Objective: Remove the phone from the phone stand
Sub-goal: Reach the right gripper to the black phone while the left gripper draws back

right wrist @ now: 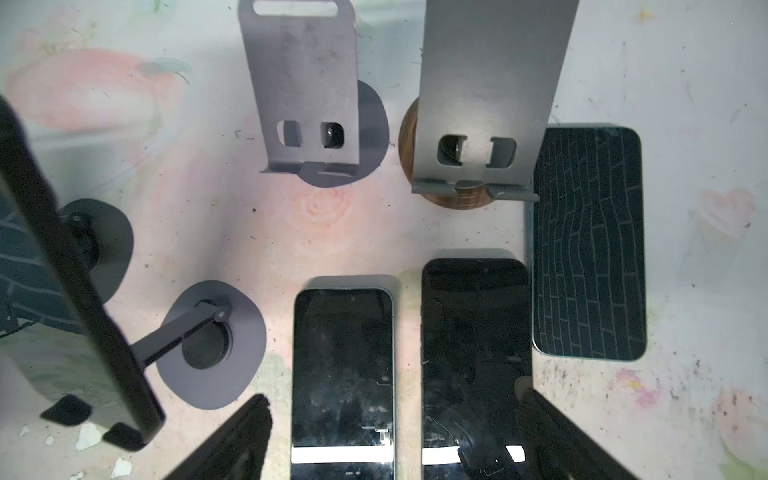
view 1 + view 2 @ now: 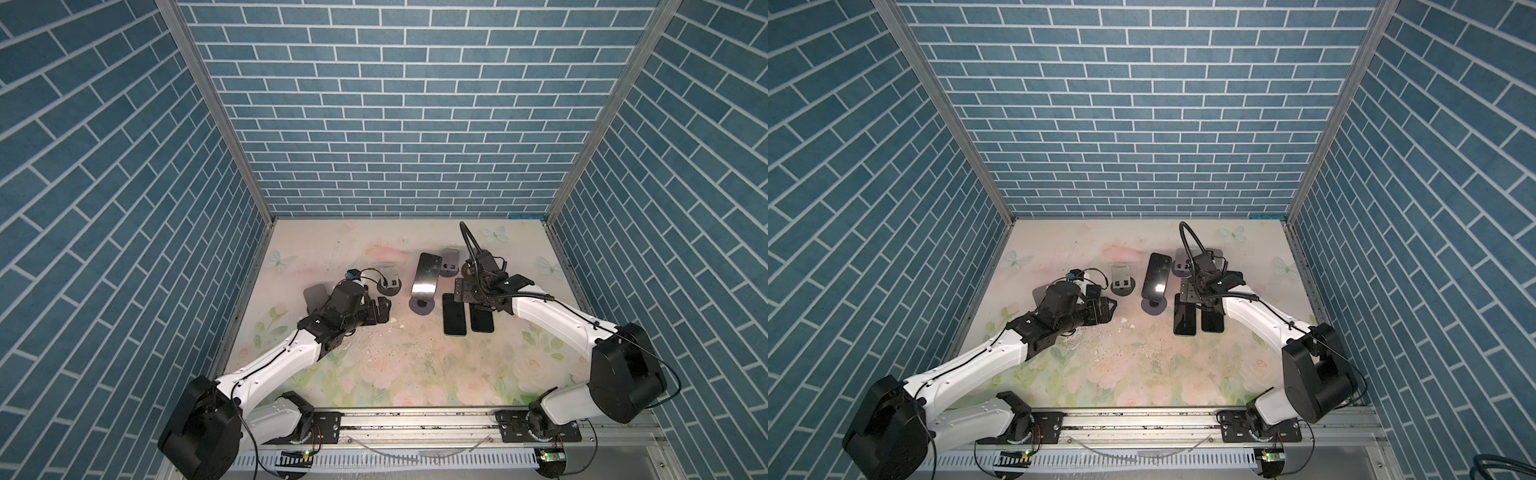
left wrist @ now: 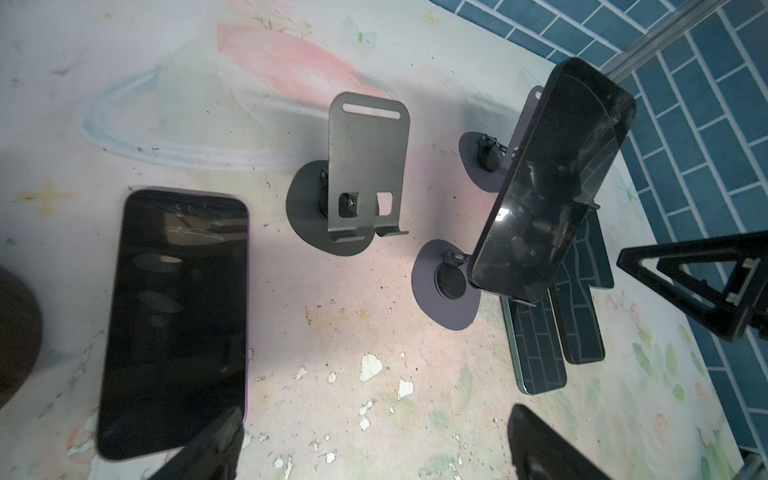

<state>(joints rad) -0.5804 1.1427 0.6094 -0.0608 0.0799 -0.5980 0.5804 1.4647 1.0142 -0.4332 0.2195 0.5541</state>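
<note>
Empty grey stand point(image 2: 389, 277) upright left of centre. Second empty stand point(image 1: 486, 95) at rear right, on round wooden base. Dark phone point(image 3: 174, 324) flat, screen up, by left edge of floral table cover point(image 2: 415, 374). Over on right, two more flat, side by side: inner phone point(image 2: 454, 318), outer phone point(image 2: 482, 320). Fourth flat phone point(image 1: 588, 245) just beside wooden base, screen mirroring bricks. White flecks point(image 3: 370, 368) scattered mid-cover. Blue brick-pattern walls point(image 2: 395, 124) on three sides.

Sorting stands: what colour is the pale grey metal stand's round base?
Round base: brown wood grain, best in right wrist view.
</note>
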